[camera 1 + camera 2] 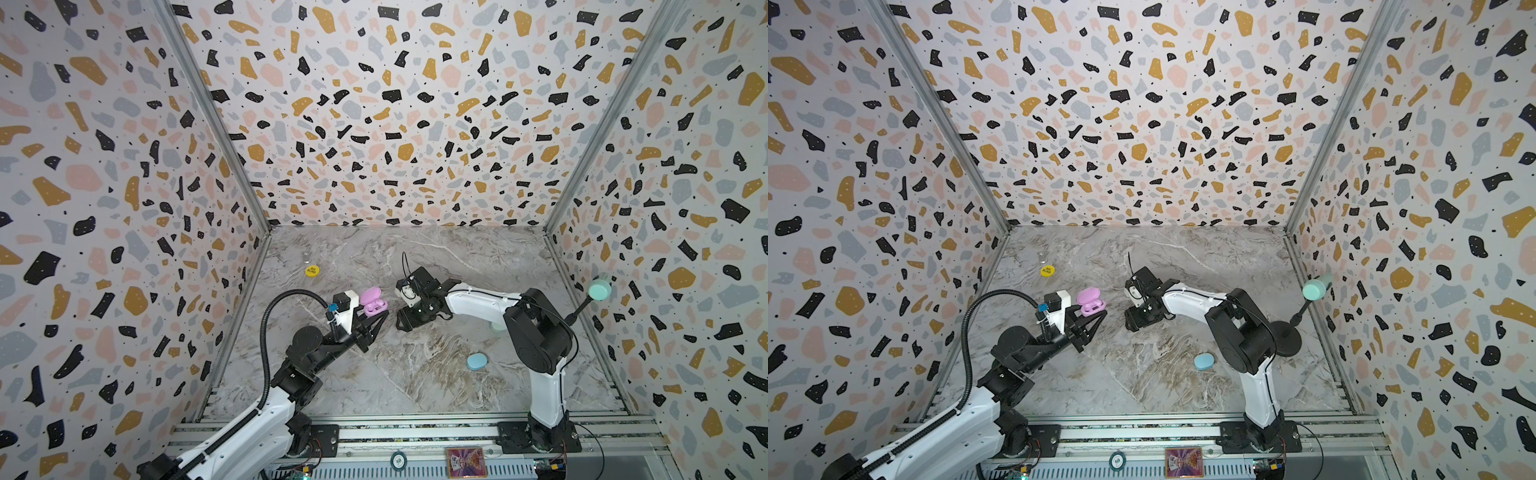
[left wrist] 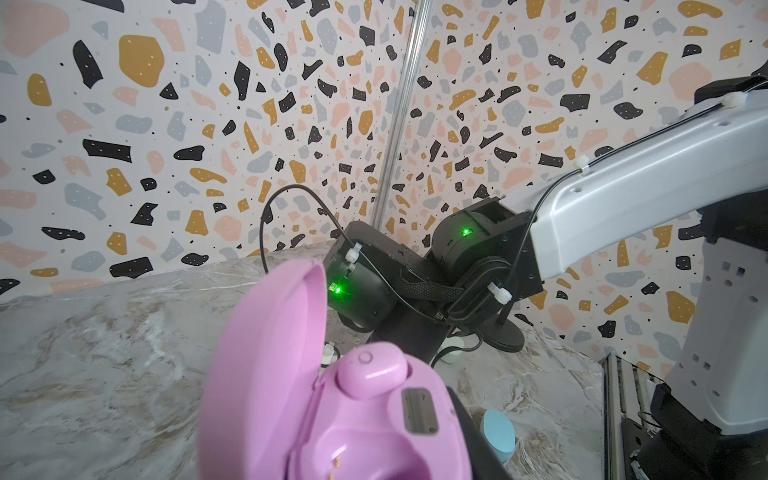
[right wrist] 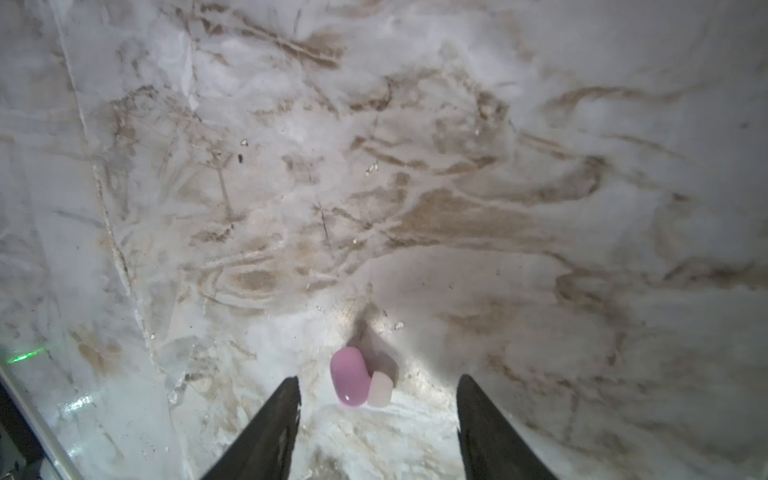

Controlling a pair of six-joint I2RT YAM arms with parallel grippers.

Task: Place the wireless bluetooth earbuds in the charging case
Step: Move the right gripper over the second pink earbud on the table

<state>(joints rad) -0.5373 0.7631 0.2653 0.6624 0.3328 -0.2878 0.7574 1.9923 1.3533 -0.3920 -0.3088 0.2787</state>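
My left gripper is shut on the open pink charging case, held above the table; both top views show it. In the left wrist view the lid stands up. One pink earbud sits in the case beside an empty socket. My right gripper points down at the marble table and is open. A second pink earbud with a white tip lies on the table between its fingertips, touching neither. In a top view the right gripper hides that earbud.
A shut blue oval case lies on the table near the right arm's base. A mint lamp-like head sits on a black stand by the right wall. A yellow disc lies at the back left.
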